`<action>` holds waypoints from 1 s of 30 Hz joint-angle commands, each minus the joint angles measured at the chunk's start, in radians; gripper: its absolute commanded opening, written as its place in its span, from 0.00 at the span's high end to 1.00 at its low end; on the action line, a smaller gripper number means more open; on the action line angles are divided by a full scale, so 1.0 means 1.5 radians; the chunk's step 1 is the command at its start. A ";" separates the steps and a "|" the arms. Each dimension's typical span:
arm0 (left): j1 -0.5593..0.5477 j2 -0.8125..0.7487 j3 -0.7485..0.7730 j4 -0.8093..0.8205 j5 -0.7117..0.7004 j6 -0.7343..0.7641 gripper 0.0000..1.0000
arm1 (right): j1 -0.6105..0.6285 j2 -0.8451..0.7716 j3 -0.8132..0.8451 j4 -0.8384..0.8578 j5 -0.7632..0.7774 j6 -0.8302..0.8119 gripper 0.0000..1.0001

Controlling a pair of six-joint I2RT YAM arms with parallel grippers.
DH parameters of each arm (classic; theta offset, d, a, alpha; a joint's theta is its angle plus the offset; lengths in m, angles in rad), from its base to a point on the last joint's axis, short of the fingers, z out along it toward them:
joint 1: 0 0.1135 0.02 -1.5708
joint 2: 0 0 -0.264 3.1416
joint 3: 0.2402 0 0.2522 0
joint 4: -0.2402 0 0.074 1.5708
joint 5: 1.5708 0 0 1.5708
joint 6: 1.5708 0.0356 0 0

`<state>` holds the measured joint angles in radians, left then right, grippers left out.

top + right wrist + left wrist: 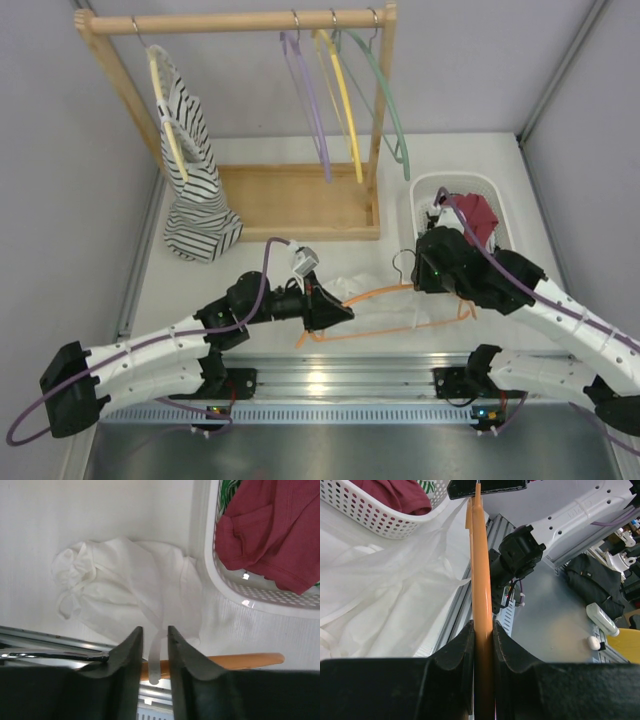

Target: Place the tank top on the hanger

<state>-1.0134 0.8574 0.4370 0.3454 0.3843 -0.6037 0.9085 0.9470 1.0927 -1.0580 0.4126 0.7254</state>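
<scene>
The left end effector (483,630) was clamped on the thin orange plastic hanger (482,570), whose long axis ran across the surface (175,285) toward the right arm. The small white sleeveless tank top (125,580) lay crumpled beside it, one strap loose between the narrowly parted jaws of the right end effector (155,630), with the white perforated basket (210,580) close by

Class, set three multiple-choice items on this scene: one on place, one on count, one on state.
1. The dark red garment lies: A hung up; B in the white perforated plastic basket; C on a shelf.
2. Bare hangers on the wooden rail: A one; B five; C three.
3. The left gripper is: A shut on the thin orange plastic hanger; B open; C out of view.
B: it sits inside the basket. C: purple hanger, yellow hanger, green hanger. A: jaws pinch the orange bar.
</scene>
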 commanded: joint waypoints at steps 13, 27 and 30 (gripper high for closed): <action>-0.003 -0.004 -0.017 0.133 -0.010 -0.018 1.00 | -0.015 -0.160 -0.016 0.031 0.052 -0.019 0.47; -0.003 0.063 0.007 0.165 -0.009 -0.018 1.00 | -0.012 -0.143 -0.057 0.176 -0.112 -0.125 0.44; -0.003 0.068 0.010 0.167 -0.010 -0.016 1.00 | -0.007 -0.120 -0.065 0.184 -0.111 -0.123 0.45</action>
<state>-1.0153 0.9604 0.4088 0.4549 0.3721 -0.6304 0.8982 0.7444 1.0069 -0.8516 0.2695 0.5694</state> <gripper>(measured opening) 0.208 0.555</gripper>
